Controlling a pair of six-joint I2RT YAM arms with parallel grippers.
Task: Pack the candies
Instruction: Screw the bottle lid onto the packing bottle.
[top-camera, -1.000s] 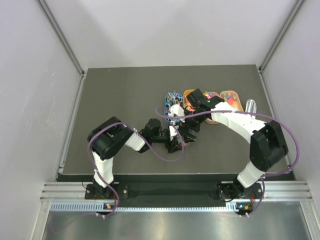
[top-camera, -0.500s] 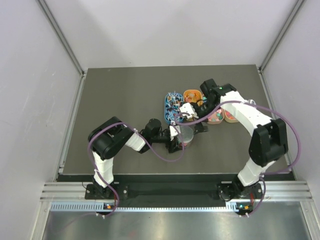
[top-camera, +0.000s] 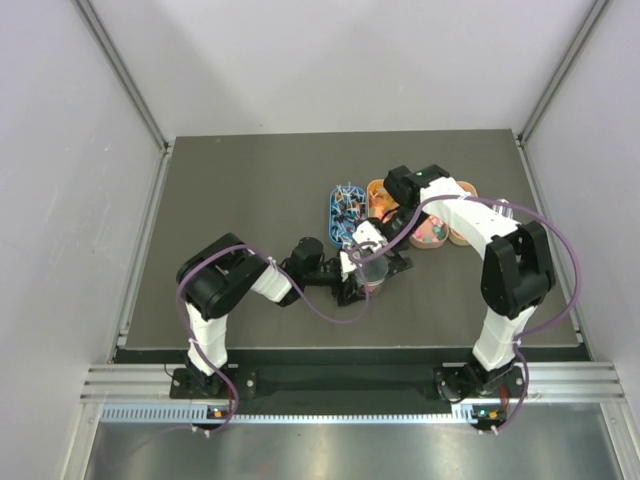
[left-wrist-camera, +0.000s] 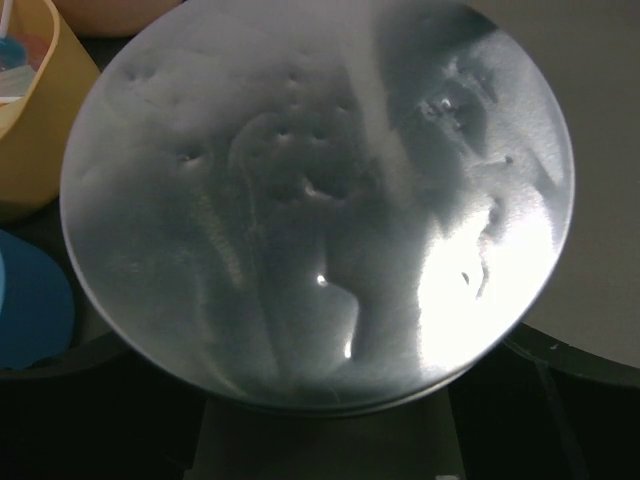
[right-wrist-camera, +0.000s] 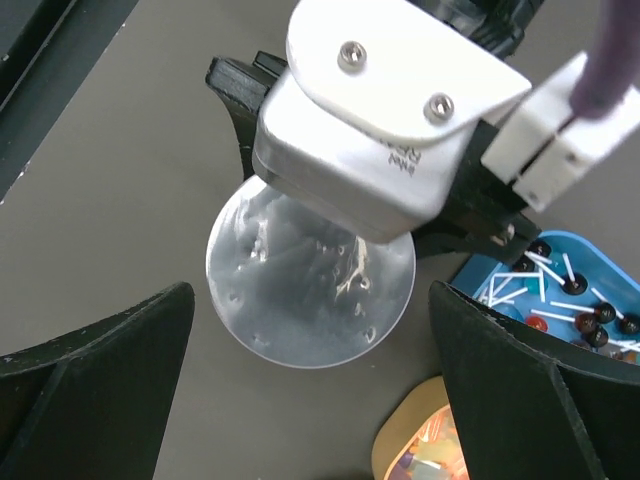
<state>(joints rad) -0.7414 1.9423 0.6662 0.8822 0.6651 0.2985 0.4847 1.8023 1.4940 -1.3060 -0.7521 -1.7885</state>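
I am looking at a dark grey table mat (top-camera: 250, 200) boxed in by plain white walls (top-camera: 60, 150), with an aluminium rail (top-camera: 330, 378) along the near edge. My landmark is the clear round plastic jar (top-camera: 375, 272), roughly mid-mat. The left gripper (top-camera: 366, 266) has hold of it, jaws spread wide across the jar's width.

Just behind the jar sits a blue oval plastic tray (top-camera: 343, 212) of stick sweets, and an orange oval plastic tray (top-camera: 378, 190) is next to it on the right. The candies (top-camera: 432, 232) lie in the trays behind and to the right of the jar, well mixed in colour.

The right gripper (right-wrist-camera: 315, 400) hangs over the jar, its black fingers (right-wrist-camera: 100, 390) as far apart as they go, with nothing between them.

The overhead view gives me the layout and shows the jar as a small round shape between the grippers. The right wrist view shows the jar's round face half under the left gripper's white housing. The blue tray's white sticks show to one side of it. In the left wrist view, that dimpled, shining face fills nearly everything.
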